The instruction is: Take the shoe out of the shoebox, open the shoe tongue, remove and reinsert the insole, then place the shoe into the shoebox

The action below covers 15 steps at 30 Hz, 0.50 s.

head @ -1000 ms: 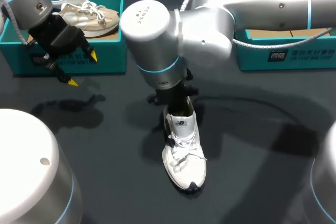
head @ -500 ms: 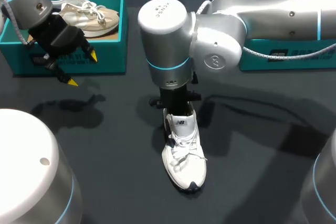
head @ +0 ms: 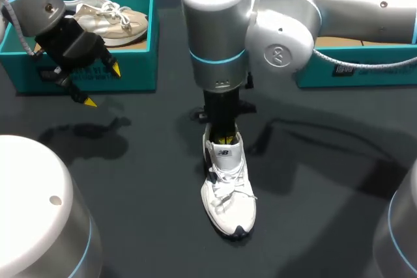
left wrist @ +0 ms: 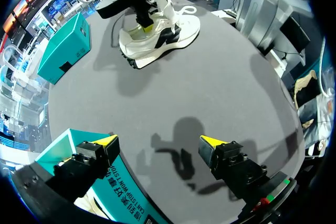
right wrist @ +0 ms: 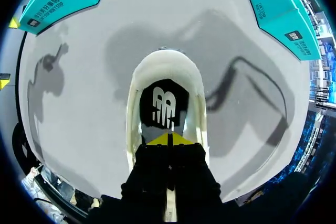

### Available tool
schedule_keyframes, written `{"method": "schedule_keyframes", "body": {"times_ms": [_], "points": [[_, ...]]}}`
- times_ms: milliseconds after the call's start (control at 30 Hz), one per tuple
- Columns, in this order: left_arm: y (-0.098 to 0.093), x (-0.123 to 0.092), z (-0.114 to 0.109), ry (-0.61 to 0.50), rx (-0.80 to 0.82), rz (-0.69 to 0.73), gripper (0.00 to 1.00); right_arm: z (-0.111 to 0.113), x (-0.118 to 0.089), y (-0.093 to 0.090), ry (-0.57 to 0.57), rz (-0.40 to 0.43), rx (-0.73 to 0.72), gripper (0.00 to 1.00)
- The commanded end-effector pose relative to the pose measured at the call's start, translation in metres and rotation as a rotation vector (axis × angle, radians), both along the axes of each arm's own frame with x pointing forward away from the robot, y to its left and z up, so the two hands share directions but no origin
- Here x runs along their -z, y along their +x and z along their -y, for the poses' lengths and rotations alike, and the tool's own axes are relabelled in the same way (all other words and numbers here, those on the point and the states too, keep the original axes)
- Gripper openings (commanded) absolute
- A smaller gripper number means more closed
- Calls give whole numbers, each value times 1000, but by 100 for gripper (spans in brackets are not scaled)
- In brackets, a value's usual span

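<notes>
Inside the heel opening of the white lace-up sneaker (head: 228, 193), the right gripper (right wrist: 169, 139) is seen with its tips pressed together. Well away from the sneaker, the left gripper (head: 102, 86) is held spread near a teal cardboard shoebox (head: 140, 63).

The right arm (head: 287, 24) covers much of the shoebox (head: 378, 73) behind it and the heel opening of the white shoe (head: 228, 193).

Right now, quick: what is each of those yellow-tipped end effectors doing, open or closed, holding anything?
Left end effector: open, empty.
Right end effector: closed, down inside the white shoe; whether it pinches anything cannot be told.
</notes>
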<state>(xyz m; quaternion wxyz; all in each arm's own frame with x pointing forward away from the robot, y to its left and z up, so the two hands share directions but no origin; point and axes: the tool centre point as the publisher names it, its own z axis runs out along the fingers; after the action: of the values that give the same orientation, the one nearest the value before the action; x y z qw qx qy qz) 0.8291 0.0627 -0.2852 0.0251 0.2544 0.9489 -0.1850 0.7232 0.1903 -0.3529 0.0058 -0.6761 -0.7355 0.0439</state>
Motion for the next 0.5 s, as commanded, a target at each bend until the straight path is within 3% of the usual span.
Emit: {"method": "schedule_keyframes", "body": {"times_ms": [33, 500], "points": [[-1, 0, -1, 1, 0, 2, 100, 5, 2, 1, 33, -24, -8, 0], [-1, 0, -1, 1, 0, 2, 100, -9, -3, -19, 28, -89, -19, 45]]}}
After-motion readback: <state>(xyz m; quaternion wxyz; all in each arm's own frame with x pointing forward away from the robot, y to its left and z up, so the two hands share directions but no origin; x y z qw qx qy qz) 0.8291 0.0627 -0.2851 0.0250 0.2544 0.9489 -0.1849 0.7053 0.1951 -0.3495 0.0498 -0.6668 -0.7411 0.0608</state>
